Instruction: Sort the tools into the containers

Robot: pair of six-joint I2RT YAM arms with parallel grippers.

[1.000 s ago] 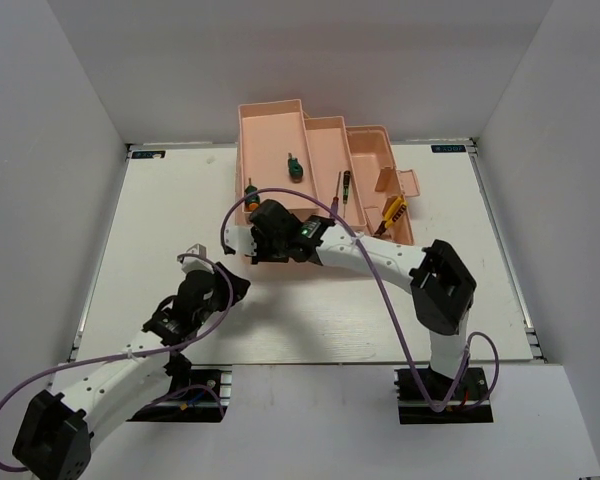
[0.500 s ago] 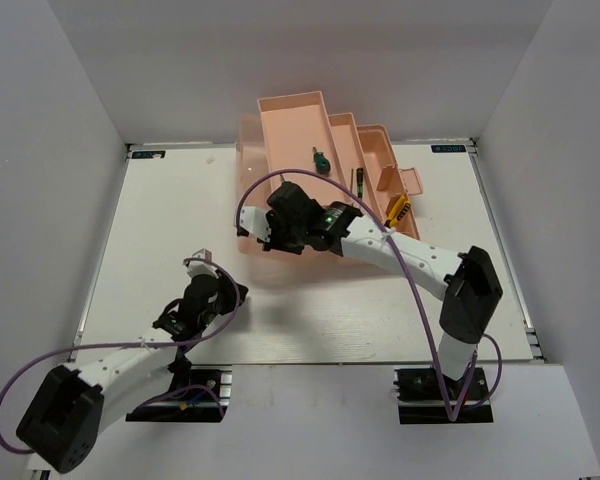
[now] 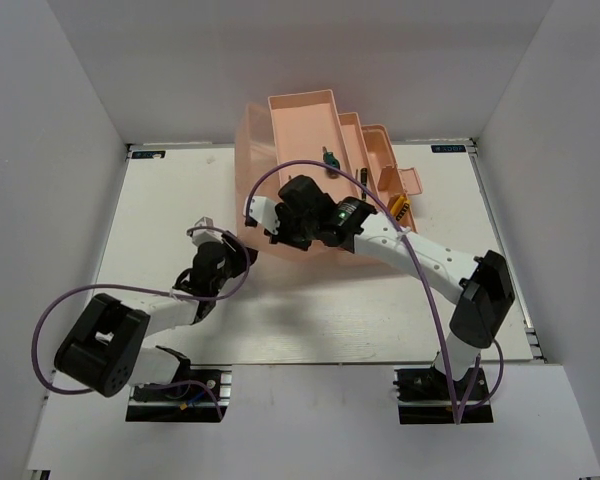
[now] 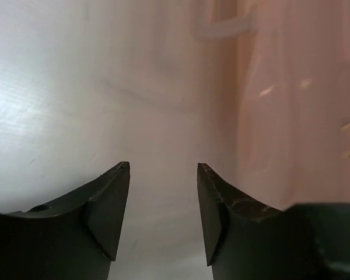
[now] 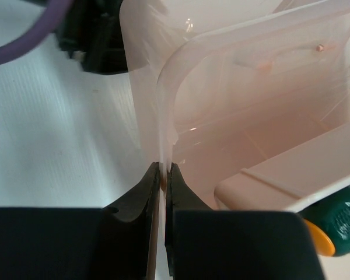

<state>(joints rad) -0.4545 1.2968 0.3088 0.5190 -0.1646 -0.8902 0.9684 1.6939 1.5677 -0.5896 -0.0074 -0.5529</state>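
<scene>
I watch the toolbox's upper trays lift and swing right. Its tiers lay stepped side by side a second ago and now sit further right, and the translucent near wall rises with them. The right gripper [image 5: 163,170], pinched on that thin wall, rides higher and further right as its arm stretches out (the elbow swings toward the table's right edge). The stubby green screwdriver [image 3: 329,157] and the thin screwdriver [image 3: 363,179] shift right and back with their trays. My left gripper [image 3: 238,258] comes in from the near left to just beside the toolbox's near-left corner, jaws apart.
</scene>
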